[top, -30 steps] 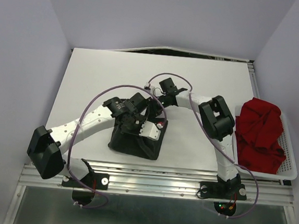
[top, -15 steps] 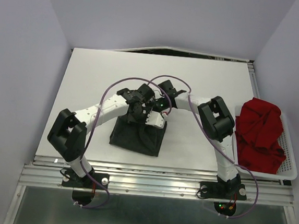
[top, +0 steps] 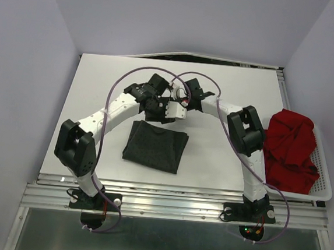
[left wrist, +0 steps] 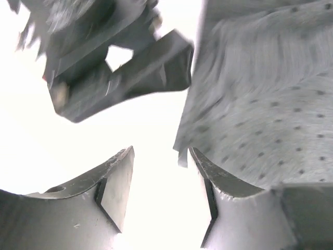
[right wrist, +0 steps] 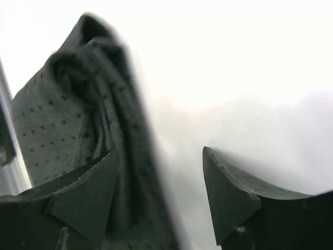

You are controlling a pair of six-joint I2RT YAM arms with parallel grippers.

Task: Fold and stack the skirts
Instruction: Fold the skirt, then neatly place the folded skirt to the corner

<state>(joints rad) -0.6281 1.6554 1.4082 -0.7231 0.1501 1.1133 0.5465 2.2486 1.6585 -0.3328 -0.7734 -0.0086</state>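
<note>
Could snag the folded charcoal skirt (top: 155,147) on the left tool (left wrist: 160,156) or right tool (right wrist: 158,156), both gaping empty at its far edge.

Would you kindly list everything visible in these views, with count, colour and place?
grey skirt: one, dark charcoal with fine dots, folded flat on the table near the front centre.
red skirt: one, bright red, crumpled in the basket.
basket: one, white plastic mesh, at the table's right edge.
table: one, white, under everything.
metal rail: one, silver, along the near edge, carrying the arm bases.
cables: two, purple, looping along the arms.
left gripper: one, dark fingers, open and empty, above the grey skirt's far edge.
right gripper: one, dark fingers, open and empty, beside the left gripper.
</note>
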